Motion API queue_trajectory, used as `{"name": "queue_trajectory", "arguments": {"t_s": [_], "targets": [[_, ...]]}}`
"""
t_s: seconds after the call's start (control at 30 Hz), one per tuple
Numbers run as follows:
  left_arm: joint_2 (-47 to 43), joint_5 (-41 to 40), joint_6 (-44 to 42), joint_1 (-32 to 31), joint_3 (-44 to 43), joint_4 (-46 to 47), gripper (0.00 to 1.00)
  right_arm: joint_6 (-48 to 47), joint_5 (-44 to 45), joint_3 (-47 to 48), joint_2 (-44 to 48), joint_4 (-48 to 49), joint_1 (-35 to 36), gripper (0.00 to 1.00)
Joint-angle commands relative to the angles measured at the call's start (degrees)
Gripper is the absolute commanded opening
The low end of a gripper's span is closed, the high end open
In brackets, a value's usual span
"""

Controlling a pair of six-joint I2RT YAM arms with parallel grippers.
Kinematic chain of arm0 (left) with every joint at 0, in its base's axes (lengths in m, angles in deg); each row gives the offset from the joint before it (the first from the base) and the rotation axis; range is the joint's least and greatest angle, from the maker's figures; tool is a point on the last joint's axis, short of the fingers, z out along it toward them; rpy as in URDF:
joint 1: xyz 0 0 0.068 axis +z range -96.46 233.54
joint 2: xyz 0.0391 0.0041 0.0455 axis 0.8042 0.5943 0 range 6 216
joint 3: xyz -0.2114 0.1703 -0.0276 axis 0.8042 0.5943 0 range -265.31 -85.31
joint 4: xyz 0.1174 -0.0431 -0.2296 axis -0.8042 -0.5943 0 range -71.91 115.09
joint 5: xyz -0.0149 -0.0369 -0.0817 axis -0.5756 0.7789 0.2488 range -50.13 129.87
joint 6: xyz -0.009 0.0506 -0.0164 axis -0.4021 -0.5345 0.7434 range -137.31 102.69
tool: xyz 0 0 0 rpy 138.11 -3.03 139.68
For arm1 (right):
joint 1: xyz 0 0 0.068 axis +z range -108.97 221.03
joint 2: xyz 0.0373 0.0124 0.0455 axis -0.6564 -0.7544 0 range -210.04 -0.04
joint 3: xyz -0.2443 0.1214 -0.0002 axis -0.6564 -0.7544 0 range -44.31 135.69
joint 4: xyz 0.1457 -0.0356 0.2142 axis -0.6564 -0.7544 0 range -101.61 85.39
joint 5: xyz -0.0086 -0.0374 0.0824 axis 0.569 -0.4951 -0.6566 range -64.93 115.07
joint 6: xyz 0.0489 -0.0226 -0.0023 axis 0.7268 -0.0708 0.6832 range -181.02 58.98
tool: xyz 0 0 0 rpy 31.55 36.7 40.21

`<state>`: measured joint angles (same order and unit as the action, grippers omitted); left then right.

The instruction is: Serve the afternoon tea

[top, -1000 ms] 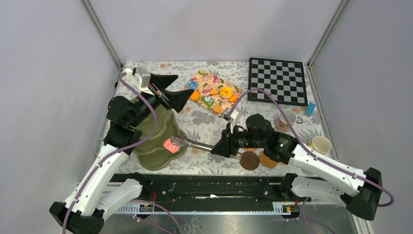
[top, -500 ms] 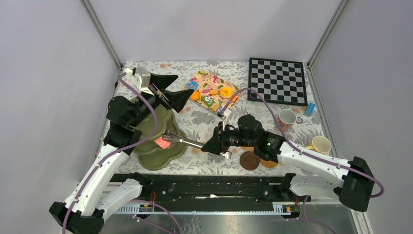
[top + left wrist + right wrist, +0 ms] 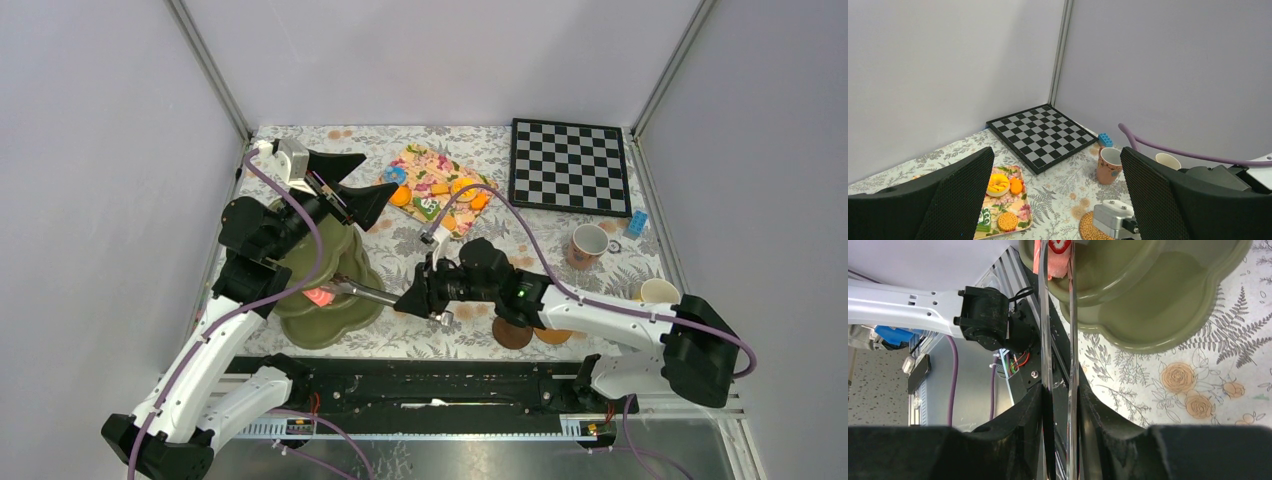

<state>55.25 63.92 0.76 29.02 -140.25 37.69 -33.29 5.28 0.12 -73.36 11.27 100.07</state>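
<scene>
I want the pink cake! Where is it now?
In the top view, the pink cake is on the left, pinched in the tongs over the green stand.

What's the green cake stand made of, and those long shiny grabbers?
The green stand looks like glossy plastic, or maybe glazed ceramic: it is smooth, with bright light spots along its scalloped rim. The tongs look like polished metal: thin, silvery strips that mirror what is around them.
</scene>
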Motion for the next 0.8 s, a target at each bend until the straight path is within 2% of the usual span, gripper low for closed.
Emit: {"name": "queue_trajectory", "arguments": {"t_s": [0.0, 0.27, 0.5, 0.77], "targets": [[-0.37, 1.18, 0.39, 0.17, -0.26, 3.13, 0.99, -1.88, 2.52, 4.28, -2.18, 6.16, 1.51, 0.22], [-0.48, 1.21, 0.39, 0.22, -0.26, 3.13, 0.99, -6.39, 7.77, 9.53, -6.74, 5.59, 4.37, 0.22], [-0.44, 1.32, 0.39, 0.17, -0.26, 3.13, 0.99, -12.82, 13.52, 16.29, -11.35, 0.71, 7.93, 0.22], [-0.48, 1.48, 0.52, 0.17, -0.26, 3.13, 0.99, -17.41, 23.02, 20.49, -16.22, -0.63, 12.23, 0.22]]}}
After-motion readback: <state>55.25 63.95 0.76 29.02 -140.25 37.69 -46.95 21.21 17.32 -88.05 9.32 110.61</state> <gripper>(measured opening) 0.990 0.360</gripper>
